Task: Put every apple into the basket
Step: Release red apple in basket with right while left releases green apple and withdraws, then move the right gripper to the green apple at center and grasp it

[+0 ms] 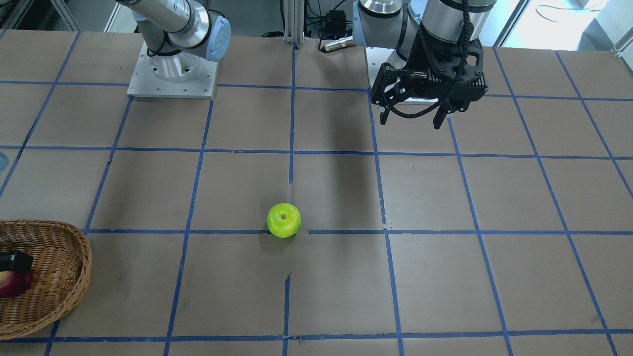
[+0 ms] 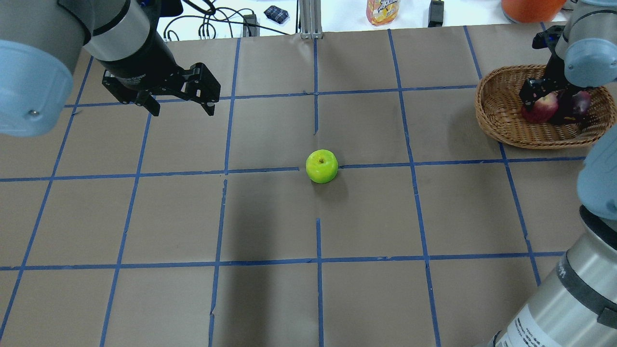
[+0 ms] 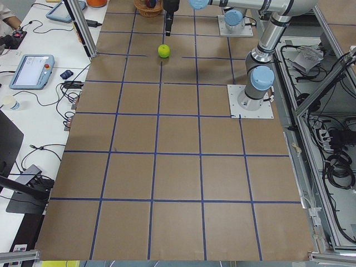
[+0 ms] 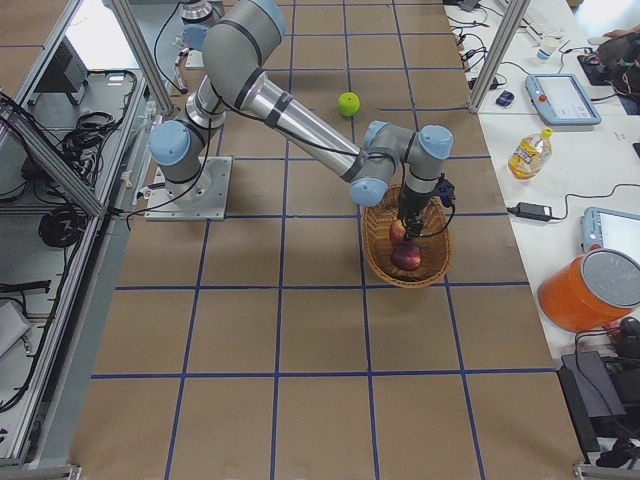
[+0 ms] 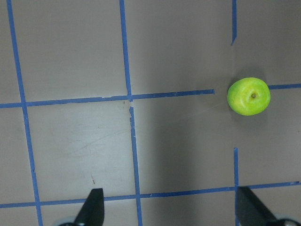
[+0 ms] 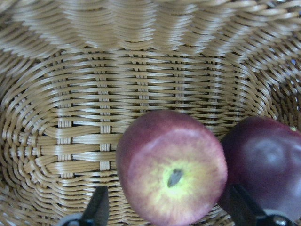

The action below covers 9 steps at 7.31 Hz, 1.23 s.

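Brown paper tabletop [image 2: 270,299], blue tape grid, and the count reads two in, one out. The green apple [image 2: 322,166] sits alone at dead centre, stem up, nothing touching it. The basket [image 2: 501,106] lies at its 2 o'clock in the overhead view, well apart. Both red apples are inside, the paler one [image 6: 171,167] with the darker one [image 6: 265,165] touching it at 3 o'clock.

The right hand [image 6: 168,209] is down in the basket, fingers spread either side of the paler apple. The wrist view crops the tips, so I can't swear they're clear of the skin, but gaps show on both sides. The left hand [image 2: 183,110] hovers at the green apple's 10 o'clock, fingers wide apart, holding nothing.

Now the dangers. One right finger stands by the seam between the two reds, so a crooked lift could nudge an apple or snag the wicker and drag the basket. The green apple is round and free on smooth paper, and an off-centre pinch sends it rolling. If the left arm carries it across before the right arm clears, they could meet. A high drop onto two apples might bounce over that shallow rim.
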Tool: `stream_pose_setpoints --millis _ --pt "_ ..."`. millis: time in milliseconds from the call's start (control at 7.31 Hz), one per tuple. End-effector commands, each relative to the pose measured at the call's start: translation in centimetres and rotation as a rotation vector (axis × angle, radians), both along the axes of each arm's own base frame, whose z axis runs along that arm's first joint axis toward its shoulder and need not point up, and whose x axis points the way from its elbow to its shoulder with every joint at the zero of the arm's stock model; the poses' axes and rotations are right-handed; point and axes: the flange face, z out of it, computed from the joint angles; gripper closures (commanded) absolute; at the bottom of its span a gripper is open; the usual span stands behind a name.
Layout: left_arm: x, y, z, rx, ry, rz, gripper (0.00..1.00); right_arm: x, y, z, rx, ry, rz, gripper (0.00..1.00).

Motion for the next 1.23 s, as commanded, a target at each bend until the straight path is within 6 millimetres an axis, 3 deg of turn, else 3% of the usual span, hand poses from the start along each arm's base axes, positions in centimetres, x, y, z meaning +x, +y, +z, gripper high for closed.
stream_pose_setpoints --millis 0,137,274,411,821,958,1095 --pt "0.3 -0.2 0.0 -0.055 0.004 0.011 0.00 0.1 0.5 1.3 0.032 -0.016 -0.006 0.00" --pt "0.9 -0.3 0.1 -0.053 0.003 0.023 0.00 1.7 1.2 4.0 0.034 -0.044 -0.006 0.00" --pt "1.8 -0.6 0.1 -0.053 0.003 0.041 0.00 5.3 2.1 6.9 0.016 -0.175 -0.020 0.00" --pt "2.4 -0.7 0.4 -0.053 0.001 0.055 0.00 9.6 2.6 8.5 0.017 -0.249 -0.080 0.00" --pt "2.5 -0.8 0.3 -0.052 0.002 0.060 0.00 30.4 3.6 8.3 0.035 -0.235 -0.137 0.00" --pt "2.5 -0.8 0.4 -0.053 0.002 0.060 0.00 35.1 4.6 7.0 0.059 -0.255 -0.149 0.00" --pt "2.5 -0.9 0.3 -0.050 0.001 0.060 0.00 38.3 4.8 5.6 0.030 -0.292 -0.173 0.00"
